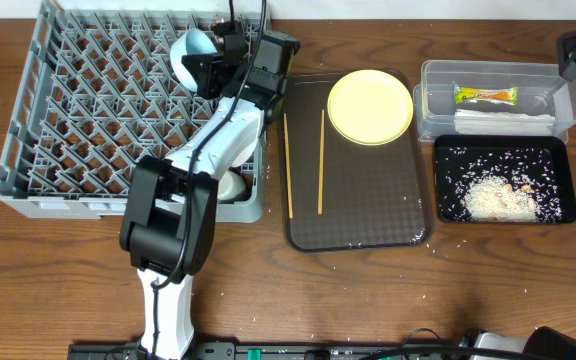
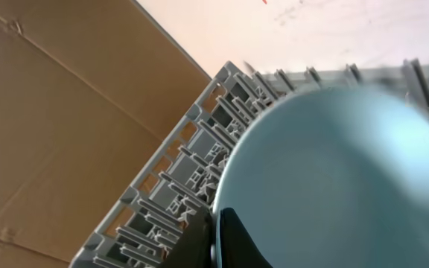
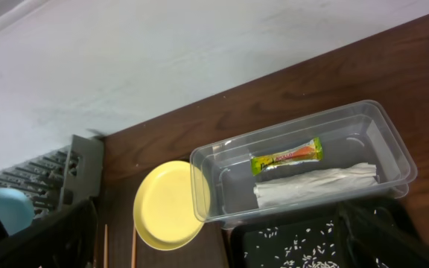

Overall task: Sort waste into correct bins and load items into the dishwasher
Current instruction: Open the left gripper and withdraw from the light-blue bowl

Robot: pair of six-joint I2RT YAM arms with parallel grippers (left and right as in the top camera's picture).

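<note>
My left gripper is shut on the rim of the light-blue bowl, holding it tilted over the far side of the grey dish rack. In the left wrist view the bowl fills most of the right half of the frame, with my fingers pinching its edge. A white bowl sits in the rack's near right corner, partly under my arm. The yellow plate and two chopsticks lie on the brown tray. My right gripper is open and empty above the bins. The small white cup is in the rack too, partly under my arm.
The clear tub holds the green-and-yellow wrapper and the folded white paper. The black tray in front of it holds rice scraps. A few rice grains lie on the brown table.
</note>
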